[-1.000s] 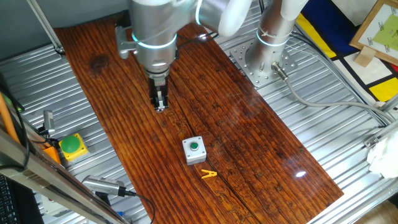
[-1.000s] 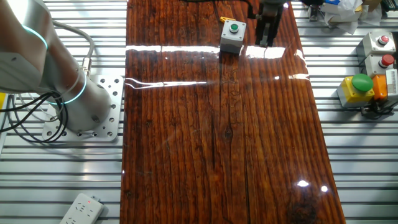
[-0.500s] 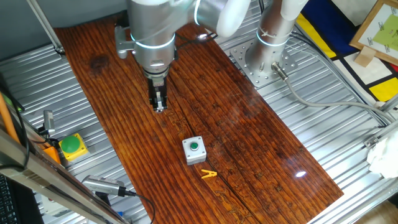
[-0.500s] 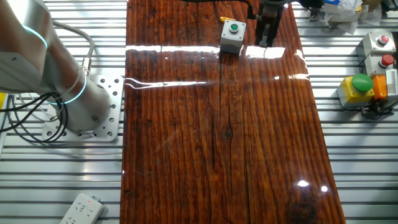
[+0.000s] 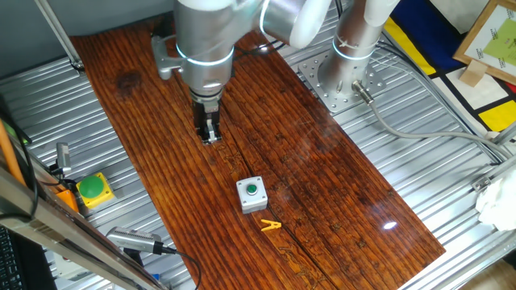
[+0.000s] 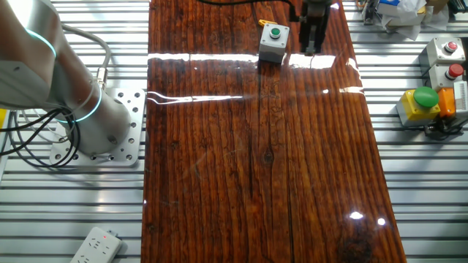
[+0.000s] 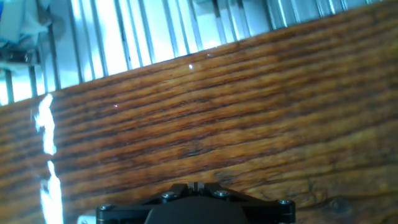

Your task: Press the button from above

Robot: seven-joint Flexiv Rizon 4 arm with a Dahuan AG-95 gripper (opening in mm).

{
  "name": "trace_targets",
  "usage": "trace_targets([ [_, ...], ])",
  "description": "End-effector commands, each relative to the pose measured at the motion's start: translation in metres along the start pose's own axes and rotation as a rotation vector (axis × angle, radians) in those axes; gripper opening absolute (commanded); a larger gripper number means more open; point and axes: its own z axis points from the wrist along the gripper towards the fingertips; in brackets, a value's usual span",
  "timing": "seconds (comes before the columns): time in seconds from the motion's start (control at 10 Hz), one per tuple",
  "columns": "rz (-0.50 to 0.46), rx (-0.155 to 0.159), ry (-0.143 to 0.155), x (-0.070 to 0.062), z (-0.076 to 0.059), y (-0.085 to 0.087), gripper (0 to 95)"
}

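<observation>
The button (image 5: 251,190) is a small round green cap in a square light-grey box that stands on the wooden board (image 5: 322,161). It also shows in the other fixed view (image 6: 275,31) at the board's far end. My gripper (image 5: 210,137) hangs point-down over bare wood, well short of the button and apart from it. In the other fixed view the gripper (image 6: 311,47) is just right of the box. In the hand view the gripper (image 7: 194,185) has its fingertips touching, shut on nothing, with only wood below; the button is out of that view.
A yellow clothespin (image 5: 271,225) lies just beyond the button box. A larger green button in a yellow housing (image 5: 93,190) sits off the board on the metal table. Red-button boxes (image 6: 448,50) and the arm's base (image 5: 343,76) stand beside the board.
The gripper has hardly moved over the board, staying at about the same height. The button and clothespin have not moved.
</observation>
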Motion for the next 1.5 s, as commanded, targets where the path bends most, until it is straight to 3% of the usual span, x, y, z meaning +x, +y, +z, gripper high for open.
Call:
trace_targets([
  [0.1, -0.134, -0.040, 0.019, 0.0010, -0.0010, 0.0000, 0.0],
  [0.3, -0.156, -0.059, 0.013, 0.0010, -0.0010, 0.0000, 0.0],
  [0.7, -0.169, -0.066, 0.020, 0.0010, -0.0010, 0.0000, 0.0],
  [0.9, -0.139, -0.095, 0.085, 0.0010, -0.0010, 0.0000, 0.0],
  [1.0, -0.122, -0.105, 0.101, 0.0010, -0.0010, 0.0000, 0.0],
  [1.5, -0.097, -0.092, 0.127, 0.0010, -0.0010, 0.0000, 0.0],
])
